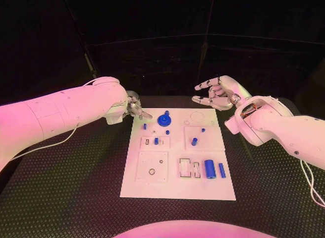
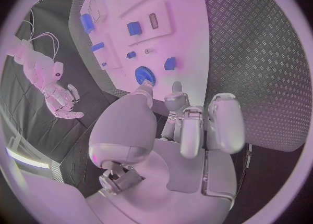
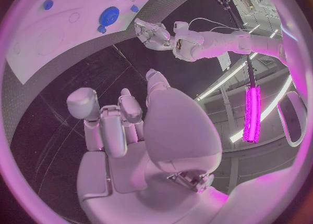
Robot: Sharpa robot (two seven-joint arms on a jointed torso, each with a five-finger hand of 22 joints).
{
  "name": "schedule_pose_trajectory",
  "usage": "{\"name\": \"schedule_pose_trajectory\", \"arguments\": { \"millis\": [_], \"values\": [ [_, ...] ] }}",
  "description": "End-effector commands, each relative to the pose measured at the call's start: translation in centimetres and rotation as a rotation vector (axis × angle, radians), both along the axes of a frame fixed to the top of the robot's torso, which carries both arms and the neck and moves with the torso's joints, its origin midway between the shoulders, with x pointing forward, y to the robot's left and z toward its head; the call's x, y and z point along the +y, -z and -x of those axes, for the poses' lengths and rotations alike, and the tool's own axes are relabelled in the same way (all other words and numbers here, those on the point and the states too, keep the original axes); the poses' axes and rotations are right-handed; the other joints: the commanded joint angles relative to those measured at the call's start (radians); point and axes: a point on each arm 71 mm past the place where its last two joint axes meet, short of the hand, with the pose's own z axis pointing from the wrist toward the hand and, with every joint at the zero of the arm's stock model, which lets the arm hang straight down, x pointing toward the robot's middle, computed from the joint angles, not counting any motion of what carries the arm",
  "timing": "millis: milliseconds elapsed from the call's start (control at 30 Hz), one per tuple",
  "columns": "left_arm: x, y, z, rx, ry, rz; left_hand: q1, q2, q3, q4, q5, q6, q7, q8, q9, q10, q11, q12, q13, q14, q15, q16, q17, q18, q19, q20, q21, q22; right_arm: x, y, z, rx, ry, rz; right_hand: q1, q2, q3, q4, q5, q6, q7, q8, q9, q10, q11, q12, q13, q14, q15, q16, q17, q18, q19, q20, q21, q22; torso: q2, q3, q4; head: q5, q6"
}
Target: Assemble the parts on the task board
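The white task board (image 1: pixel 177 186) lies mid-table. A blue gear (image 1: pixel 164 119) stands at its far end, with small blue pegs (image 1: pixel 156 141) in front of it and two blue cylinders (image 1: pixel 209 168) near the front right. My left hand (image 1: pixel 134 110) hovers at the board's far left corner, holding nothing. Its thumb (image 2: pixel 145 92) reaches toward the gear (image 2: pixel 144 74) and stops just short. My right hand (image 1: pixel 216 94) is raised beyond the board's far right corner with its fingers apart and nothing in it. The right wrist view shows that hand (image 3: pixel 124 125) clear of the board (image 3: pixel 59 41) and gear (image 3: pixel 109 14).
The black ribbed table (image 1: pixel 77 188) surrounds the board on all sides. A white cable (image 1: pixel 41 146) trails under my left arm. Another cable (image 1: pixel 312 188) runs along my right arm. The left wrist view shows my right hand (image 2: pixel 59 96) across the board (image 2: pixel 176 31).
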Motion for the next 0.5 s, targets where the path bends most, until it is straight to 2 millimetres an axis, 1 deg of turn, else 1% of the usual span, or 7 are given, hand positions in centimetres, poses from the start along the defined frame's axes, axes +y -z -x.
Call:
{"name": "schedule_pose_trajectory", "arguments": {
  "millis": [33,100,267,367,400,433,500],
  "values": [
    [-0.2,0.3,0.0,0.023,0.037,-0.044,0.007,0.005,-0.008,0.000,0.002,0.005,0.000,-0.007,-0.003,-0.002,0.007,0.000,-0.002,0.107,0.007,0.003,0.263,0.001,-0.003,0.008,0.001,0.001,0.1,-0.2,0.0,-0.007,-0.007,-0.003,-0.010,-0.002,-0.003,-0.001,0.008,0.004,-0.001,0.006,-0.001,-0.004,0.001,-0.001,0.001,0.070,-0.006,-0.003,0.106,0.007,-0.005,0.001,-0.006,-0.001,-0.001,-0.0007,-0.0003,-0.001,-0.001],
    [-0.3,0.4,-0.1,0.029,0.040,-0.050,0.007,0.005,-0.008,0.000,0.002,0.005,0.000,-0.007,-0.003,-0.002,0.007,0.000,-0.002,0.107,0.007,0.003,0.263,0.001,-0.003,0.008,0.001,0.001,0.1,-0.2,0.0,-0.007,-0.008,-0.003,-0.010,-0.002,-0.003,-0.001,0.008,0.004,-0.001,0.006,-0.001,-0.004,0.001,-0.001,0.001,0.070,-0.006,-0.003,0.106,0.007,-0.005,0.001,-0.006,-0.001,-0.002,0.0008,0.0001,-0.001,-0.002],
    [-0.5,0.9,-0.1,0.047,0.047,-0.062,0.006,0.011,-0.013,0.002,0.002,0.008,0.000,-0.010,-0.007,-0.006,0.007,-0.004,-0.009,0.107,0.007,0.003,0.263,0.001,-0.003,0.008,0.002,0.003,0.2,-0.1,0.0,-0.006,-0.011,-0.004,-0.010,-0.001,-0.003,-0.001,0.008,0.004,-0.001,0.006,-0.001,-0.003,0.001,0.000,0.001,0.070,-0.006,-0.003,0.105,0.007,-0.004,0.001,-0.006,-0.001,-0.001,-0.0004,0.0005,-0.003,-0.002],
    [-0.6,1.2,-0.1,0.054,0.050,-0.066,0.007,0.013,-0.015,0.002,0.002,0.011,0.000,-0.011,-0.009,-0.006,0.007,-0.005,-0.010,0.107,0.007,0.003,0.263,0.000,-0.002,0.008,0.003,0.004,0.2,-0.1,0.0,-0.006,-0.011,-0.004,-0.010,-0.001,-0.003,-0.001,0.008,0.004,-0.001,0.006,-0.001,-0.003,0.001,0.000,0.002,0.070,-0.006,-0.004,0.105,0.007,-0.004,0.001,-0.006,-0.001,-0.002,0.0006,0.0022,-0.002,-0.003],
    [-0.7,1.2,-0.1,0.057,0.051,-0.067,0.008,0.015,-0.017,0.001,0.002,0.014,0.000,-0.011,-0.010,-0.007,0.007,-0.005,-0.011,0.107,0.007,0.003,0.263,0.000,-0.002,0.008,0.003,0.004,0.2,-0.1,0.0,-0.006,-0.011,-0.004,-0.010,-0.001,-0.003,-0.001,0.008,0.004,-0.001,0.006,-0.001,-0.003,0.001,0.000,0.002,0.070,-0.006,-0.004,0.105,0.007,-0.004,0.001,-0.006,-0.001,-0.002,0.0007,0.0021,-0.002,-0.004],
    [-0.7,1.3,-0.1,0.059,0.052,-0.067,0.010,0.017,-0.019,0.000,0.002,0.018,-0.001,-0.012,-0.012,-0.007,0.007,-0.005,-0.012,0.107,0.007,0.003,0.263,0.000,-0.002,0.008,0.003,0.005,0.3,-0.1,0.0,-0.006,-0.012,-0.004,-0.010,-0.001,-0.003,-0.001,0.008,0.004,-0.001,0.006,-0.001,-0.003,0.001,0.000,0.002,0.070,-0.006,-0.004,0.105,0.007,-0.004,0.001,-0.006,-0.001,-0.002,0.0017,0.0011,-0.002,-0.004],
    [-0.7,1.4,-0.1,0.063,0.053,-0.069,0.014,0.021,-0.024,-0.001,0.002,0.026,-0.002,-0.012,-0.015,-0.007,0.006,-0.005,-0.012,0.107,0.006,0.003,0.263,0.000,-0.002,0.008,0.004,0.006,0.3,-0.1,0.0,-0.006,-0.012,-0.004,-0.010,-0.001,-0.003,-0.001,0.008,0.004,-0.001,0.006,-0.001,-0.003,0.001,0.000,0.002,0.070,-0.006,-0.004,0.105,0.007,-0.004,0.001,-0.006,-0.001,-0.002,0.0016,0.0006,-0.002,-0.004]
  ]
}}
